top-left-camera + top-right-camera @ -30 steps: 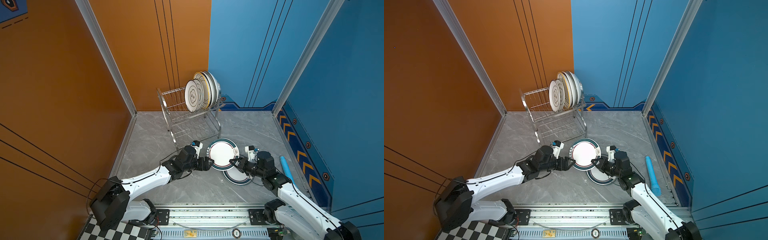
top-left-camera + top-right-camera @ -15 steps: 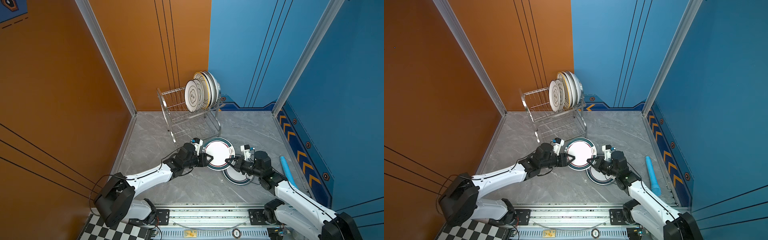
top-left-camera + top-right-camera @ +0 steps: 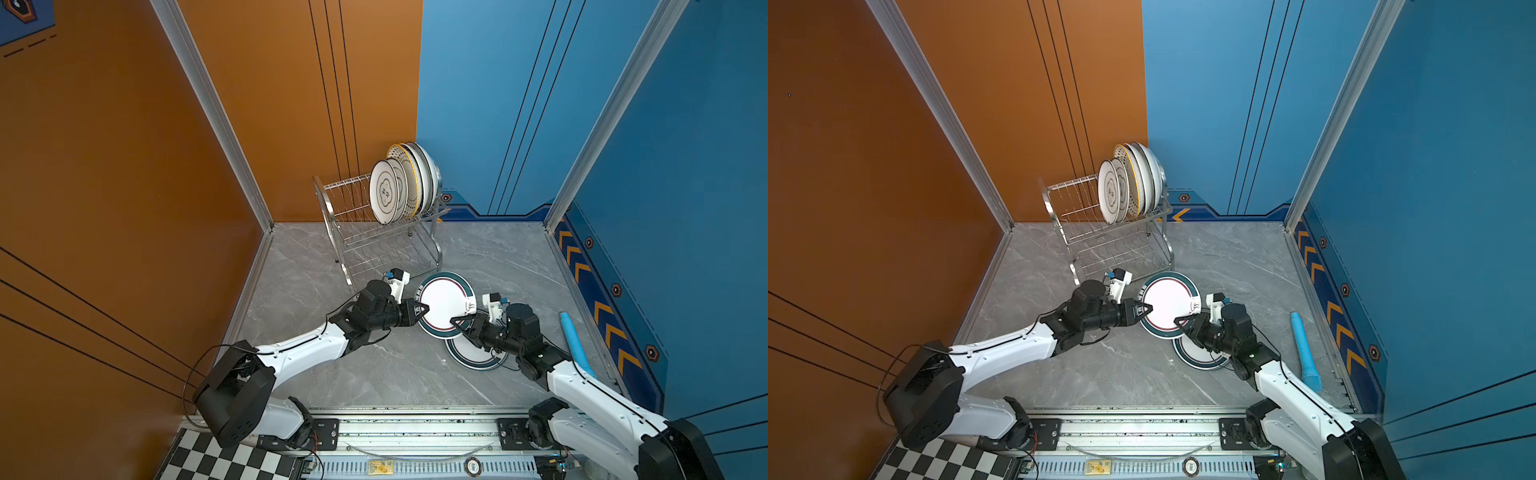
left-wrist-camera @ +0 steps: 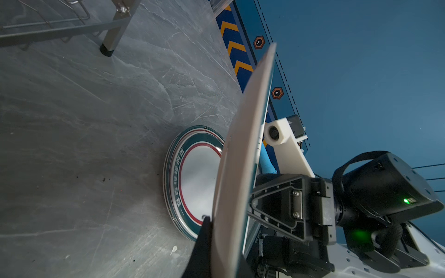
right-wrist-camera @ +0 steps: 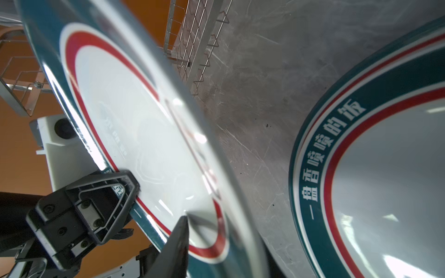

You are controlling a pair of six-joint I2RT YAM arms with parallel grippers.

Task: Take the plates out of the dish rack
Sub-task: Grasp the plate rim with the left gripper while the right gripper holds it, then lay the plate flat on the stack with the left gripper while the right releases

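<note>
**Top views:** a teal-rimmed plate hangs tilted above the middle of the desk. The left pincer pinches its rim, jaws closed tight on it. The right pincer sits at the opposite rim, and whether it grips or merely touches cannot be told. A second plate lies flat just below, toward the right edge. The standing plates wait on the upper tier of the dish rack by the far edge.

**Left wrist view:** the teal-rimmed plate shows edge-on, seemingly clear of the second plate (a short drop, but onto china). A one-sided rim pinch looks likely to let it pivot or slip, chipping both.

**Right wrist view:** the left pincer bites only the border band. If the two arms pull apart before the right jaws are clear, the plate could be wrenched loose. A wide swing of the left arm might also jog the rack's near leg.
</note>
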